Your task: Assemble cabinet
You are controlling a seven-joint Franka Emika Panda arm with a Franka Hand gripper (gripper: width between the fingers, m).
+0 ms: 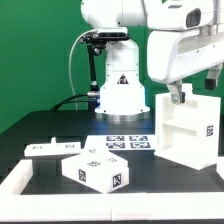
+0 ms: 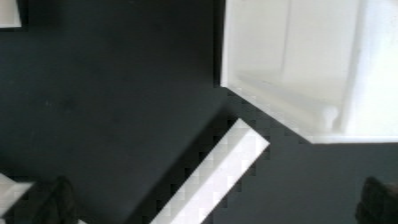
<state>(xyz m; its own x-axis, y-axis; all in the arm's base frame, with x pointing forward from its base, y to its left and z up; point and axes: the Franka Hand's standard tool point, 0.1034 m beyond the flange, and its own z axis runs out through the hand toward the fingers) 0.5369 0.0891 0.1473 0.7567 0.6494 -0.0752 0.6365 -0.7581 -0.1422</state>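
The cabinet body (image 1: 186, 128), a large white box with a tag on its side, stands upright at the exterior view's right. My gripper (image 1: 196, 88) hangs just above its top edge, fingers spread wide and holding nothing. In the wrist view the body's white corner (image 2: 313, 70) is off to one side. My dark fingertips (image 2: 43, 202) show at both lower corners, and my gripper (image 2: 214, 205) is open. A smaller white tagged block (image 1: 96, 171) lies at the front. A flat tagged panel (image 1: 55, 147) lies toward the exterior view's left.
The marker board (image 1: 128, 142) lies in front of the white robot base (image 1: 120, 88). A white rail (image 1: 20, 180) borders the dark table at the front left. A white strip (image 2: 222, 165) crosses the dark surface below the gripper in the wrist view.
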